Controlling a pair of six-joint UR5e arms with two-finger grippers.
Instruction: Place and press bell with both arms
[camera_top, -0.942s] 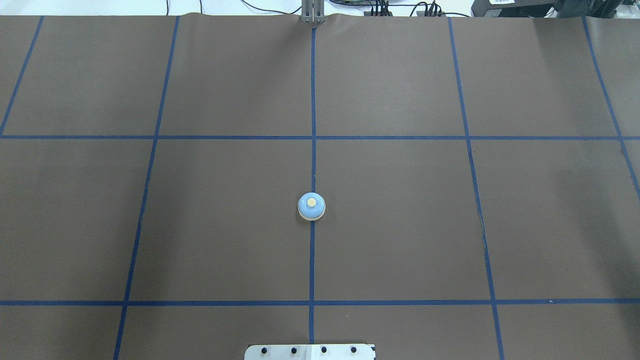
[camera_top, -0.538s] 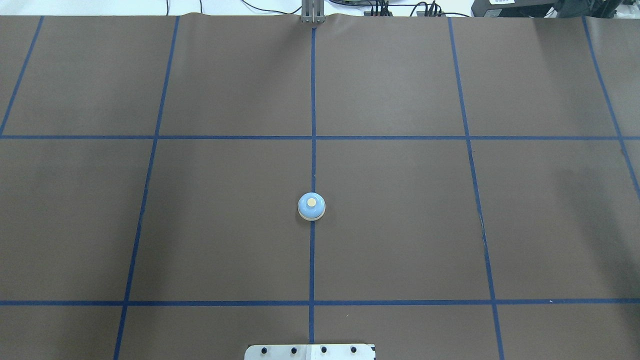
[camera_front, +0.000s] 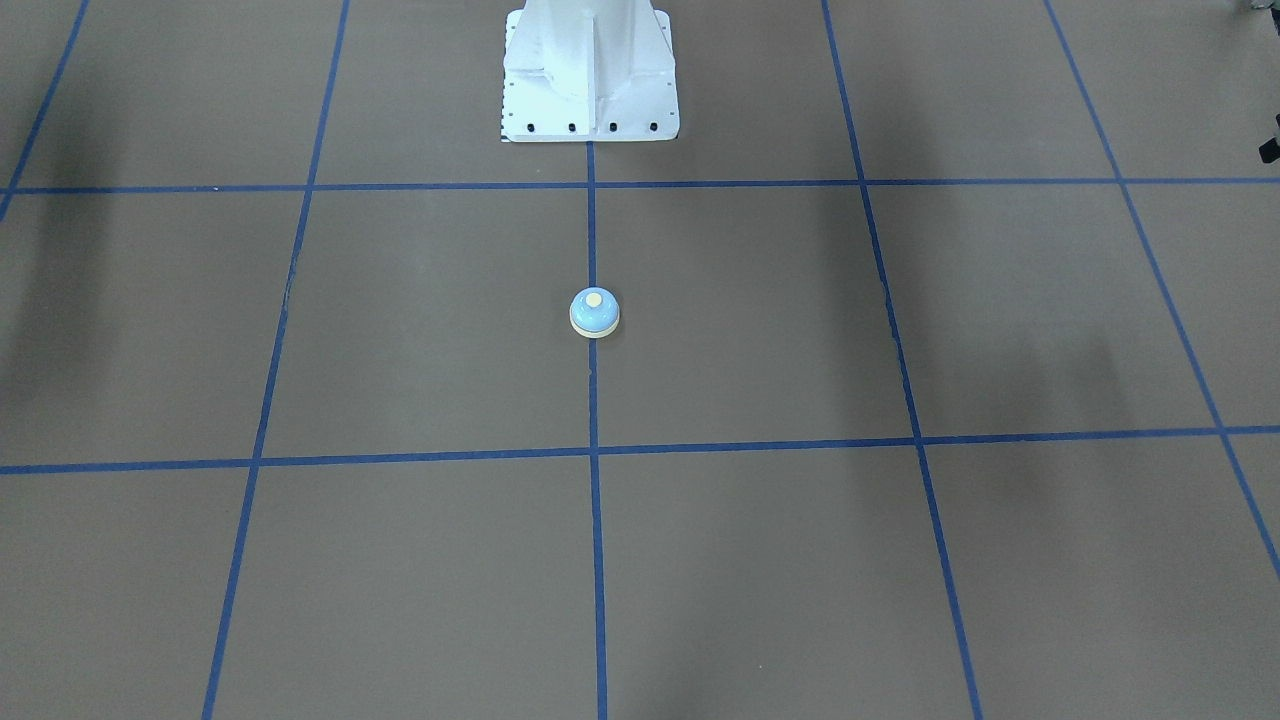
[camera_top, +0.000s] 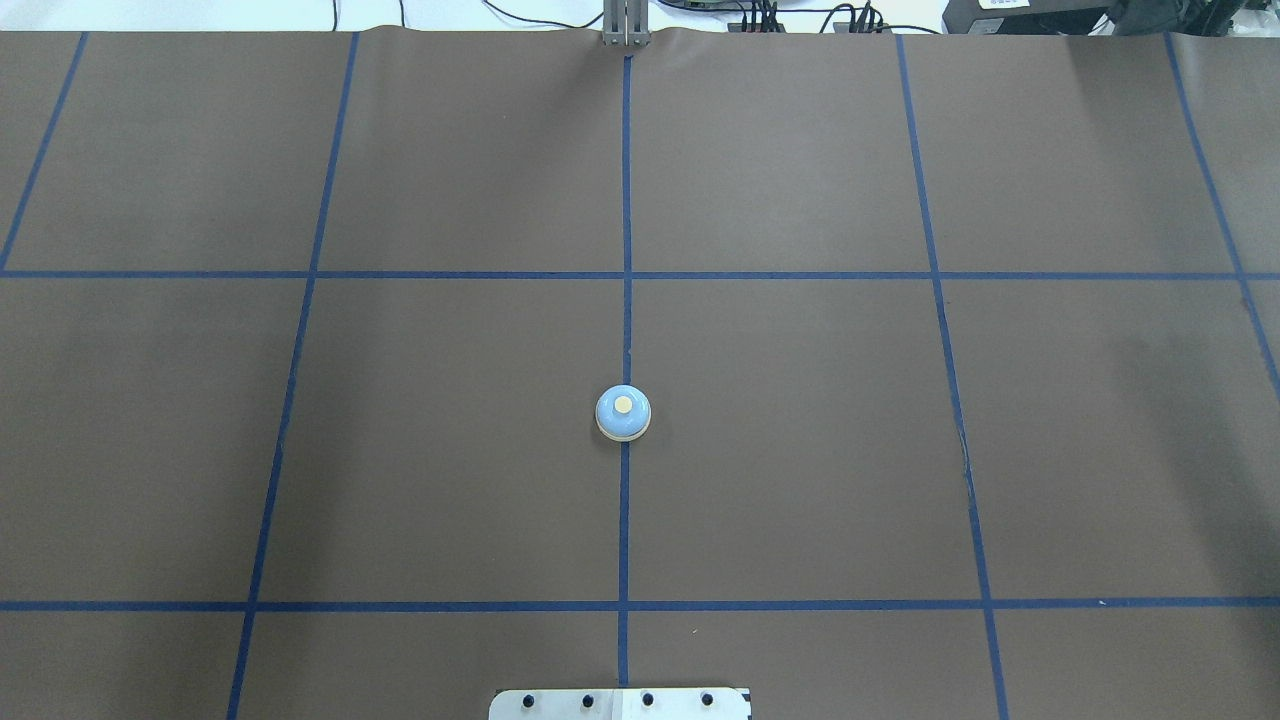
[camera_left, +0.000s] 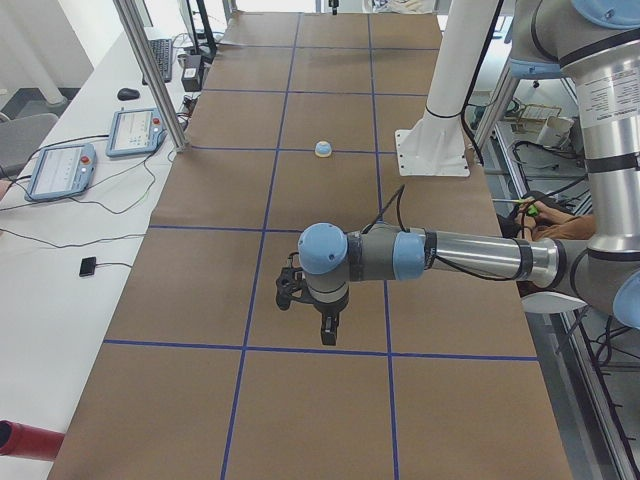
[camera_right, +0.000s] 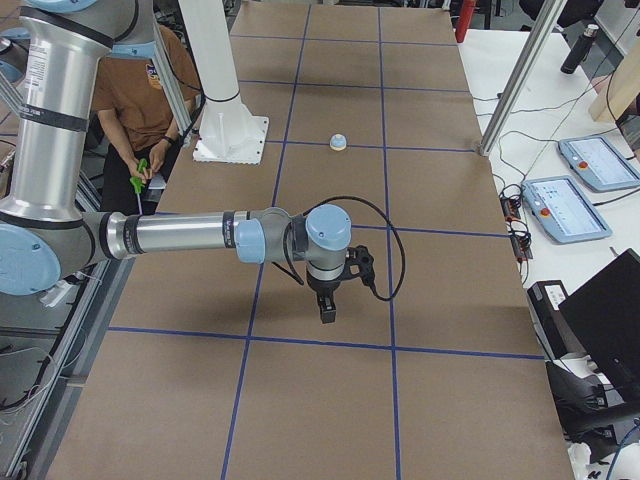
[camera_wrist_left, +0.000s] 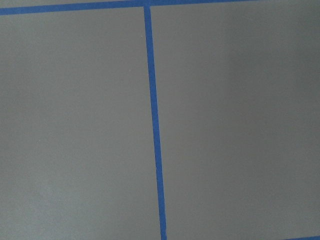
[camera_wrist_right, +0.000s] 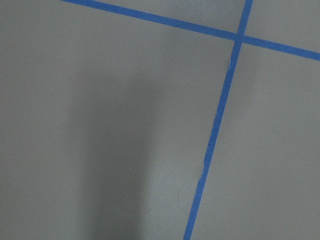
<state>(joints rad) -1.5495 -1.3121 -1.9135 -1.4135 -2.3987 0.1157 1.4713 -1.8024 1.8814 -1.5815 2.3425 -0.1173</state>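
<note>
Left gripper (camera_left: 328, 336) and right gripper (camera_right: 327, 314) hang toward opposite ends of the table (camera_top: 800, 150) — spread or pressed together, cannot tell; bell (camera_top: 623, 413) sits upright mid-table, nearer the robot's edge.

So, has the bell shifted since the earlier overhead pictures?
No. The bell still straddles the centre tape line, same gap from the white base plate.

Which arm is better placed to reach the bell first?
Neither clearly: the bell sits on the centre tape line, and the left hand and right hand both hang far from it.
</note>
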